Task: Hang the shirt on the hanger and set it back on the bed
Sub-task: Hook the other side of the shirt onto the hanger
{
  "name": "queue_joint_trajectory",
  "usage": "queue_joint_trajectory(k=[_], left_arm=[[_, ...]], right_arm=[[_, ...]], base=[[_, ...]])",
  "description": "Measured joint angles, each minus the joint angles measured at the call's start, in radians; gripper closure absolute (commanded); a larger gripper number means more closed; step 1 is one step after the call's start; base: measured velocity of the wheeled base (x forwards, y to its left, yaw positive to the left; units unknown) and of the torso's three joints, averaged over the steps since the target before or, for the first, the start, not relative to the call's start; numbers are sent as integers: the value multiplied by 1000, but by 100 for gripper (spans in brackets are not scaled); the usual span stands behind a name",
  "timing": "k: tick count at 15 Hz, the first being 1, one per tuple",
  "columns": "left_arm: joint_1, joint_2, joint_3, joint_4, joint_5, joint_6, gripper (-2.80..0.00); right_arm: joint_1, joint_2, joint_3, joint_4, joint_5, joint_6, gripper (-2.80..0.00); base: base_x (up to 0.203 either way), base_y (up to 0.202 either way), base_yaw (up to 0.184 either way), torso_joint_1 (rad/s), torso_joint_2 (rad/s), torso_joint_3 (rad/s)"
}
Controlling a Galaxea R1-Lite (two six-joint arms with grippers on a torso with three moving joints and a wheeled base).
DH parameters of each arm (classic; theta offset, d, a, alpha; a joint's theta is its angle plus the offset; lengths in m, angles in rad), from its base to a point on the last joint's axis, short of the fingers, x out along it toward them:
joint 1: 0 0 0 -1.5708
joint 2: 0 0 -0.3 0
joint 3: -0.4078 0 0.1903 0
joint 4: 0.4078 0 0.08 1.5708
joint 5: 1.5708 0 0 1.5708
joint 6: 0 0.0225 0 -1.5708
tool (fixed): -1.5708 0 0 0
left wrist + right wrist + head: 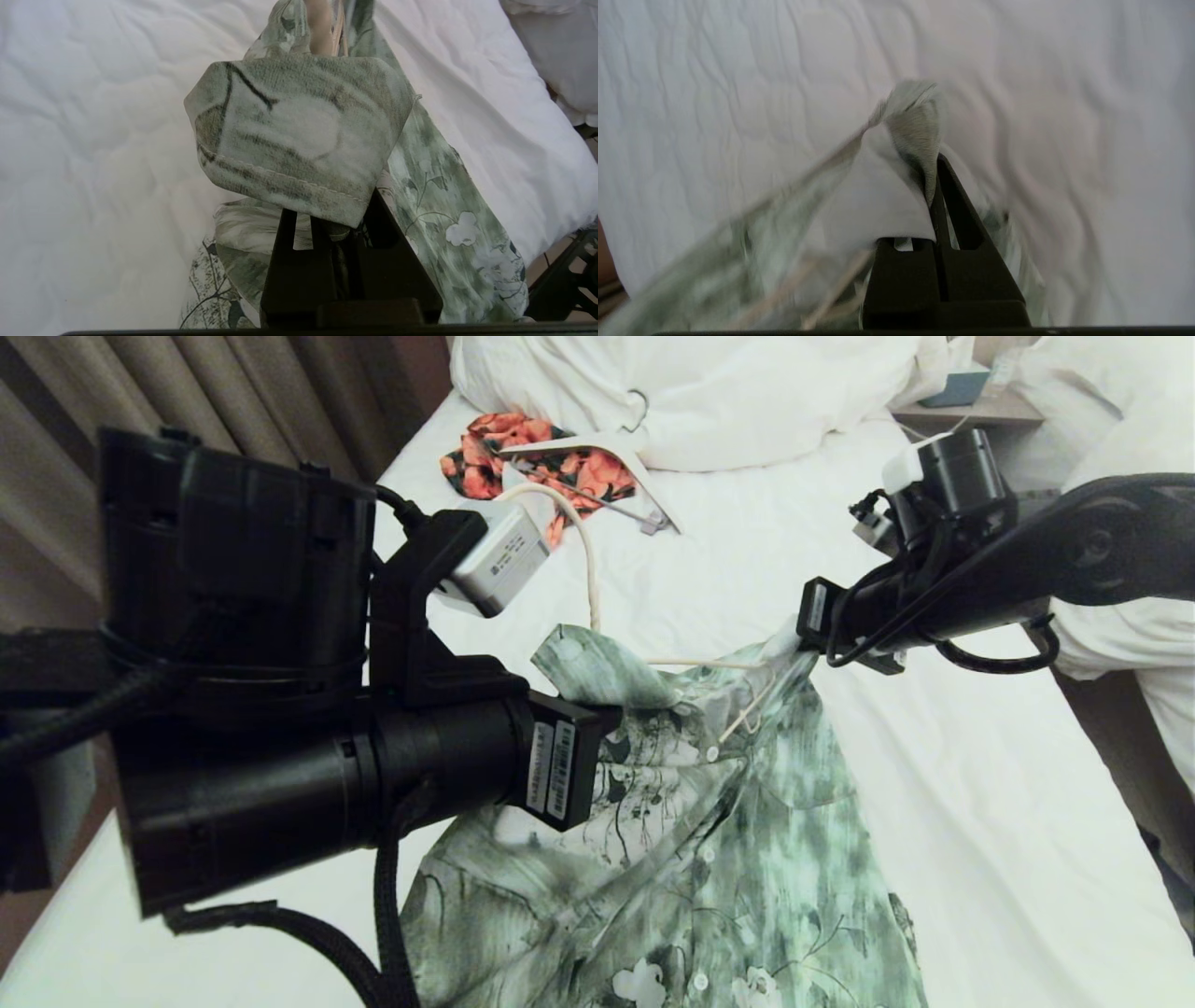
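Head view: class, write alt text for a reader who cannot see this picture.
Two black robot arms hold up a green floral shirt over a white bed, the left end effector and right end effector each shut on its collar area. A thin cream hanger shows at the neckline.

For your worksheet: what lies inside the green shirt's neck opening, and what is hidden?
Inside the shirt, the hanger shows thin cream wire at the collar; the fabric covers the rest. Both the left gripper and right gripper pinch the cloth.

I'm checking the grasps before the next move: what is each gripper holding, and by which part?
Both hold the shirt: the left gripper shut on its collar, the right gripper shut on a fabric edge near the other shoulder.
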Motion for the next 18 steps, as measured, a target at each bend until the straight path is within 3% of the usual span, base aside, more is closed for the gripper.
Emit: queue_joint_trajectory(k=[3,8,12,16,18], left_arm=[[21,-2,-7,-1,5,11,0],[-14,-19,2,-1,16,23,0],[-42,-34,7,0,18,23,0],[-90,-59,10,7,16,20,0],[-115,-70,17,3,15,17,0]], right_arm=[[19,-37,-10,71,0,-2,0],[82,-66,-92,74,-6,-16,0],[166,-75,-128,71,-11,-74,0],[218,-115,-130,62,-13,-209,0],[251,-147,-131,58,-13,-230,0]], base=[[0,0,0,0,0,0],[0,0,0,0,0,0],[0,0,0,0,0,0],[0,0,0,0,0,0],[0,0,0,0,0,0]])
